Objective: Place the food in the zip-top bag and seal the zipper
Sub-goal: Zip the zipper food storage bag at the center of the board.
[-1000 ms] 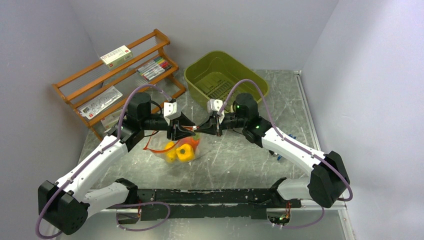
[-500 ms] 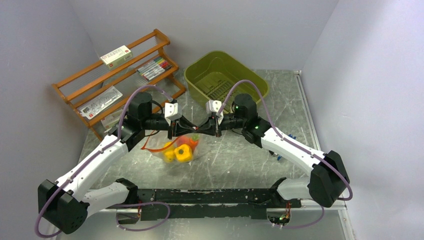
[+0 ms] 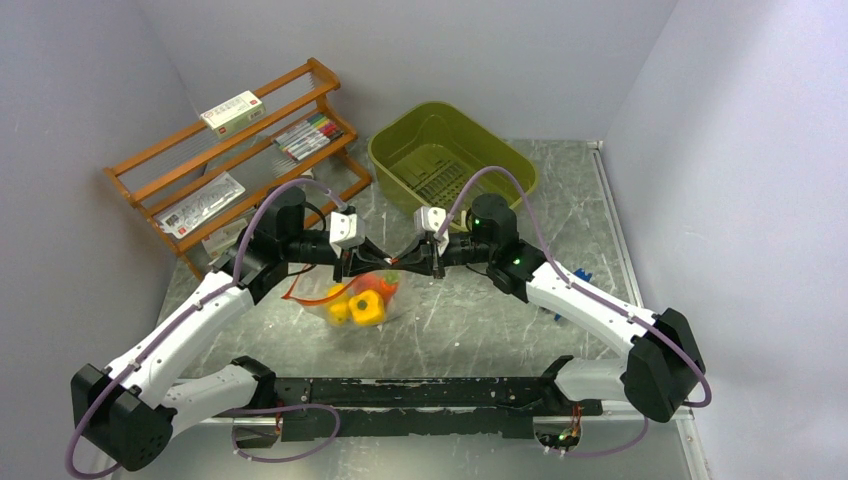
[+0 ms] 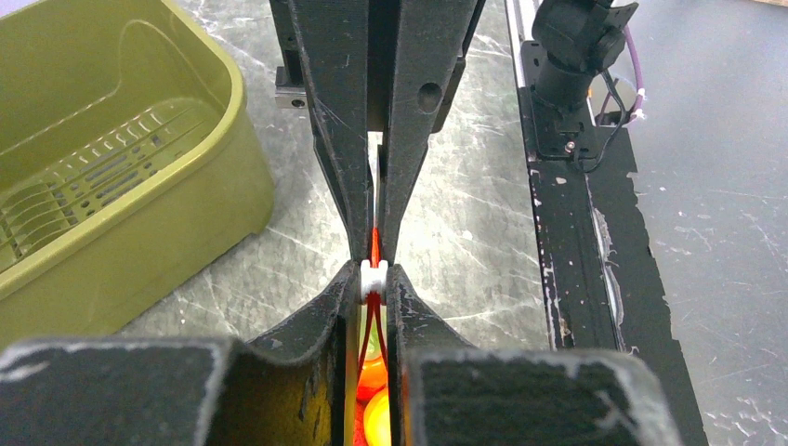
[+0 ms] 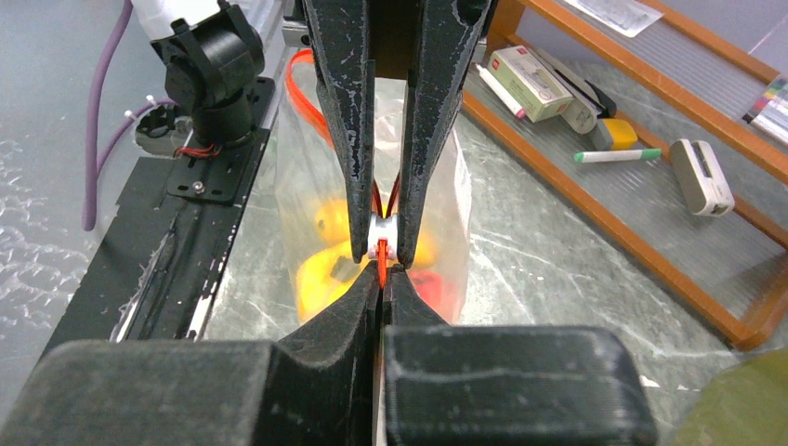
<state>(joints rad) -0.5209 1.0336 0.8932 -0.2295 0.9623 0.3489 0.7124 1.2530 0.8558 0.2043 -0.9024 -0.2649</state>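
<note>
**A:** What's nearest, under the hands?

**B:** The zip-top bag (image 5: 302, 158), just below both hands, with the food inside: yellow pieces (image 3: 368, 306) and a red-orange round one (image 3: 372, 285). I can't make out any other pieces.

**A:** And the hands?

**B:** The left gripper (image 4: 373, 283) is pinched together on the white slider (image 5: 381, 230). The right gripper (image 5: 382, 274), tip to tip with it, is clamped on the zipper (image 4: 374, 243) just past the slider.

**A:** Sealed?

**B:** I'd say not. Loading looks done, but behind the slider, toward the left wrist, the two strips stand parted. The slider has that run to travel.

**A:** Beyond the hands?

**B:** An olive basket (image 3: 400, 150) and a wooden rack (image 3: 200, 170), both well apart from the hands.
</note>
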